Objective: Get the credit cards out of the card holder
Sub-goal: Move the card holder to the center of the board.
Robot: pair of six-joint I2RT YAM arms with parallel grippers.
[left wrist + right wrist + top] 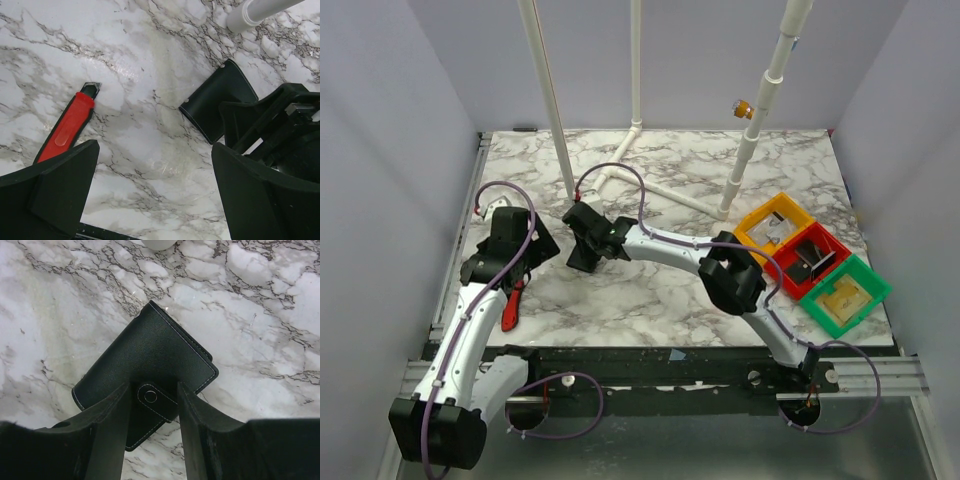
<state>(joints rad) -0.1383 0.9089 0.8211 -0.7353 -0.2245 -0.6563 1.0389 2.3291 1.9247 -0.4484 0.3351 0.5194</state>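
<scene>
- Left fingers [55, 190]: spread wide over the counter [150, 100]; red knife [67, 130] beside one finger.
- Right fingers [112, 440]: straddling the tab [150, 396] of the card holder [150, 350]; whether they pinch it cannot be told.

Bright, even light falls from above, leaving soft shadows and a mild glare on the marble desk [130, 75]; all views stay sharp.

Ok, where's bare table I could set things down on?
Best: the front-centre marble between the red knife and the right arm elbow. Also the back-right corner, between the white pipes and the yellow bin. Crowded: around the card holder under the right end effector, left end effector beside it; and the bin row at right.
</scene>
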